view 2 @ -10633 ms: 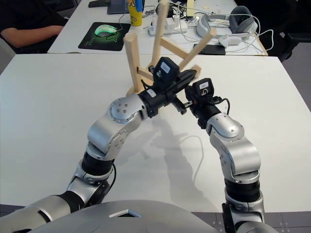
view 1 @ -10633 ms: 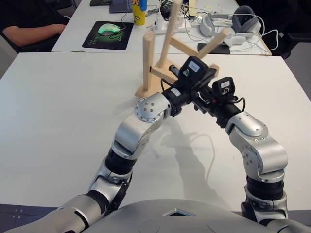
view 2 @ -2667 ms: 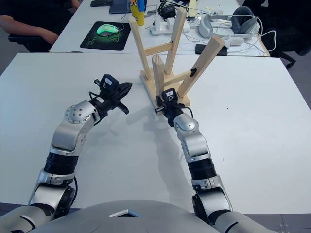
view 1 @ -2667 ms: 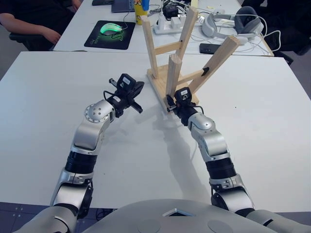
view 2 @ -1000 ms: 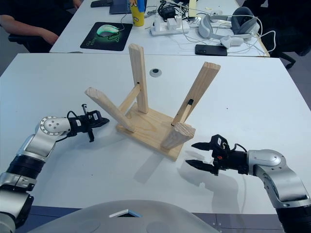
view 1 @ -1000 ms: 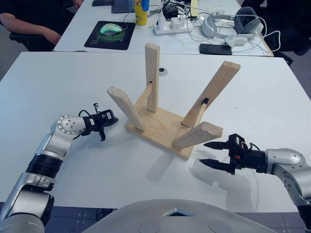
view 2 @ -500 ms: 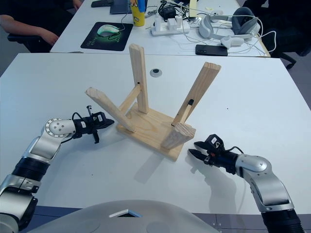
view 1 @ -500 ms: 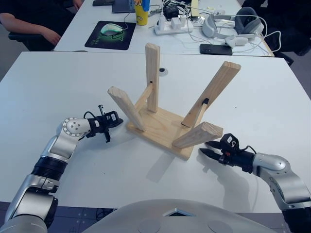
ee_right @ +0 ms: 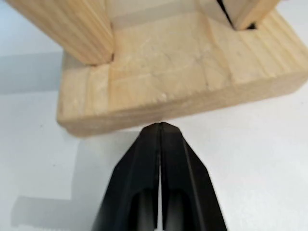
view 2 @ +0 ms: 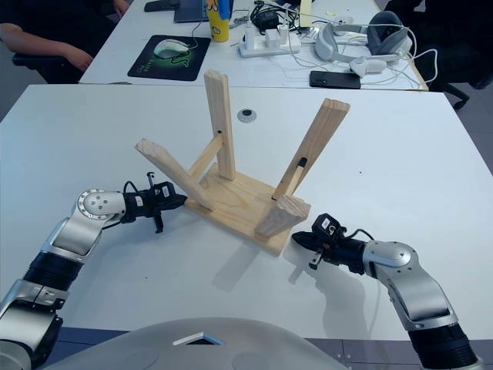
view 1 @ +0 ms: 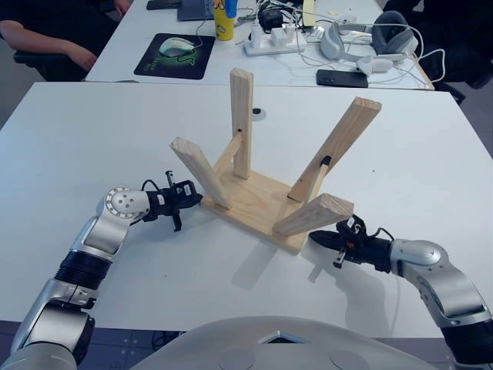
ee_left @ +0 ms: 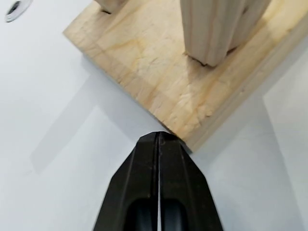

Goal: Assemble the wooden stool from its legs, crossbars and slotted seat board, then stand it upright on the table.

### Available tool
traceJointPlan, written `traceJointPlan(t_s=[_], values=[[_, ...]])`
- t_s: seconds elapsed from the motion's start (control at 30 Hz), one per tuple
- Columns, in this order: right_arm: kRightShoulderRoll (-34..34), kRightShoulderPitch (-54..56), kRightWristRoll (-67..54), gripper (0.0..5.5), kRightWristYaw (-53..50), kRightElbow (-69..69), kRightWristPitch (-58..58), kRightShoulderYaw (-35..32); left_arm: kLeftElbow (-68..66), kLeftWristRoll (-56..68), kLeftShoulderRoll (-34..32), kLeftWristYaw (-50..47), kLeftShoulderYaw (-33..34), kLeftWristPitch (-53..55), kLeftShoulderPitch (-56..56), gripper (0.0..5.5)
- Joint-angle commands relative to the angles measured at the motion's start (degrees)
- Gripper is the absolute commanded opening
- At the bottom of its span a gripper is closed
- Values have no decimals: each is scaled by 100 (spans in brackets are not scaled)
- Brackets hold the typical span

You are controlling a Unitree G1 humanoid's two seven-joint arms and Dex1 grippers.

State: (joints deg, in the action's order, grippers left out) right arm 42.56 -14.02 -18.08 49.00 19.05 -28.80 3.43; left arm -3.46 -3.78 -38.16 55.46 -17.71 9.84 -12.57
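The wooden stool lies upside down mid-table, its seat board (view 1: 258, 206) flat on the white surface. Its legs point upward: one upright (view 1: 242, 116), one leaning right (view 1: 339, 146), two short-looking ones toward me (view 1: 196, 171) (view 1: 312, 216). A crossbar (view 1: 228, 156) joins the left pair. My left gripper (view 1: 194, 199) is shut, tips touching the board's left corner (ee_left: 166, 110). My right gripper (view 1: 314, 237) is shut too, tips against the board's near right edge (ee_right: 173, 103). Neither holds anything.
A small round grommet (view 1: 258, 112) sits in the table behind the stool. A second table beyond carries a mouse pad (view 1: 173, 55), a yellow cup (view 1: 224, 23), a phone (view 1: 340, 77) and headphones (view 1: 362, 38). Bare white tabletop (view 1: 92, 139) lies left and right.
Both arms have moved inward to the seat board. The right gripper, open a second ago, has shut and now touches the board's edge. The stool has not moved.
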Motion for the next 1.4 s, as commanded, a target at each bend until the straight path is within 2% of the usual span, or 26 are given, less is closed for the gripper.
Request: traceJointPlan(t_s=[0.03,0.23,0.53,0.7,0.97,1.2,1.4], values=[[109,71,98,1,40,147,-198,214,834,356,-299,800,-286,909,260,0],[178,325,383,1,117,-290,104,344,1574,562,-642,1149,-298,1607,273,0],[117,605,667,1,24,-678,506,407,1180,-96,-1051,916,-515,1198,474,0],[75,581,900,1,-404,-945,784,88,1145,-375,-1305,631,-368,1005,531,0],[613,-85,650,1,275,-426,380,110,1601,31,-1267,521,-8,1289,916,0],[528,-62,502,1,284,-143,138,239,1740,302,-962,515,-95,1457,993,0],[654,-89,463,1,339,-178,139,232,1699,366,-1154,599,-44,1504,1102,0]])
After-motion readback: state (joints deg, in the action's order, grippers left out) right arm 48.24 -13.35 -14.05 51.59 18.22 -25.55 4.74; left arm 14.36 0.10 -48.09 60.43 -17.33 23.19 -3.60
